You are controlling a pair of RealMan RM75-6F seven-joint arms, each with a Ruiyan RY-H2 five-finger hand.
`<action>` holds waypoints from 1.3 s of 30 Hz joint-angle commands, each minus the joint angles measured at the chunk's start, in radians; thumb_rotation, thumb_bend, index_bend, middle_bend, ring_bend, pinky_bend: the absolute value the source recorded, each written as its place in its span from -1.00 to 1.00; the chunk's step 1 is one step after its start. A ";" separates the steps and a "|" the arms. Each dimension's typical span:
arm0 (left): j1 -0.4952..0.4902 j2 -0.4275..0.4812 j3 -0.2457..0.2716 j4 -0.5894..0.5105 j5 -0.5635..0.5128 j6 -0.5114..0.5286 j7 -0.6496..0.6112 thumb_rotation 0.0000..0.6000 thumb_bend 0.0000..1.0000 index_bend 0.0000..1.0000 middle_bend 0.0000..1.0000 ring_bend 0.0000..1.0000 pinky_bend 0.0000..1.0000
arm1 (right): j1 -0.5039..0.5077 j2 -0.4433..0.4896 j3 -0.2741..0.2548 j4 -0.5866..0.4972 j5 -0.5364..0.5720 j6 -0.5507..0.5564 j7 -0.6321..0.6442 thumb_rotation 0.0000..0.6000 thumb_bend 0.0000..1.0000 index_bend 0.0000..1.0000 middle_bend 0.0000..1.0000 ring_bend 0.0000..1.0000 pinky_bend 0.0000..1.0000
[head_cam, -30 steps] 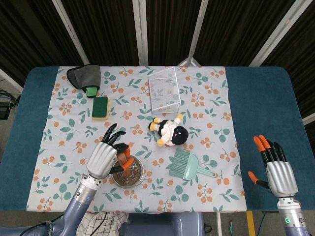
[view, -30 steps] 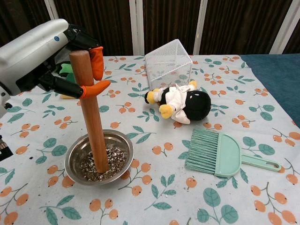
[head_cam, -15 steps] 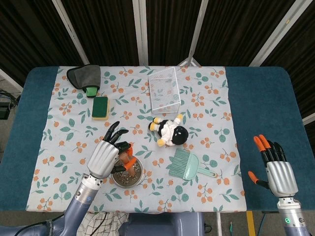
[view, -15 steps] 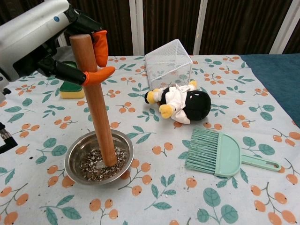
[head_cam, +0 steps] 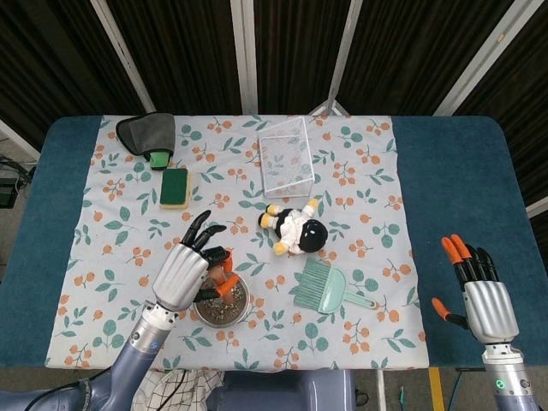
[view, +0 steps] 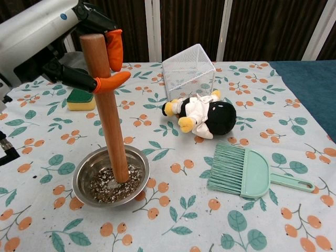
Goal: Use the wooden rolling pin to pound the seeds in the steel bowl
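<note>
A wooden rolling pin (view: 107, 110) stands nearly upright in the steel bowl (view: 83, 169), its lower end in the seeds (view: 107, 188). My left hand (view: 63, 42) grips the pin near its top, orange fingertips (view: 114, 47) wrapped round it. In the head view the left hand (head_cam: 182, 276) covers most of the pin, and the bowl (head_cam: 240, 301) shows beside it. My right hand (head_cam: 484, 298) hangs open over the blue table near its front right corner, far from the bowl.
A plush penguin (view: 202, 116) lies right of the bowl, with a teal brush (view: 247, 171) in front of it. A white wire basket (view: 189, 71) stands behind. A green and yellow sponge (head_cam: 174, 187) and a grey cloth (head_cam: 147, 131) lie at the far left.
The left hand has lifted the pin slightly and shifted it within the bowl, its lower end now further back in the seeds. The right hand has not moved.
</note>
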State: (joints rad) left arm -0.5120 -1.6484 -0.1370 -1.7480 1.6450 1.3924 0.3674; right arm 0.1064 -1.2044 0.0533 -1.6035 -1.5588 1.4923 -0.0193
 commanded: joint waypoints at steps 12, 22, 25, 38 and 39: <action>0.009 -0.002 0.042 0.107 0.056 0.024 -0.082 1.00 0.77 0.26 0.49 -0.57 -0.90 | -0.001 -0.001 -0.001 0.001 -0.001 0.001 -0.004 1.00 -0.46 -1.00 -1.00 -1.00 -1.00; 0.015 -0.002 0.048 0.123 0.056 0.026 -0.099 1.00 0.77 0.26 0.49 -0.57 -0.90 | -0.001 -0.002 -0.001 0.002 -0.001 0.002 -0.004 1.00 -0.46 -1.00 -1.00 -1.00 -1.00; 0.015 -0.001 0.049 0.125 0.058 0.025 -0.099 1.00 0.77 0.26 0.49 -0.57 -0.90 | -0.001 -0.002 -0.001 0.001 -0.001 0.002 -0.004 1.00 -0.46 -1.00 -1.00 -1.00 -1.00; -0.003 0.002 0.019 0.086 0.081 0.033 -0.103 1.00 0.77 0.26 0.49 -0.57 -0.90 | -0.001 -0.002 0.000 0.001 0.000 0.001 -0.004 1.00 -0.46 -1.00 -1.00 -1.00 -1.00; -0.005 0.000 0.016 0.083 0.084 0.035 -0.104 1.00 0.77 0.26 0.49 -0.57 -0.90 | -0.001 -0.002 0.000 0.001 0.000 0.002 -0.004 1.00 -0.46 -1.00 -1.00 -1.00 -1.00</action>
State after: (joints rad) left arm -0.5154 -1.6474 -0.1193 -1.6629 1.7276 1.4265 0.2638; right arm 0.1051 -1.2066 0.0529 -1.6029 -1.5586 1.4941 -0.0228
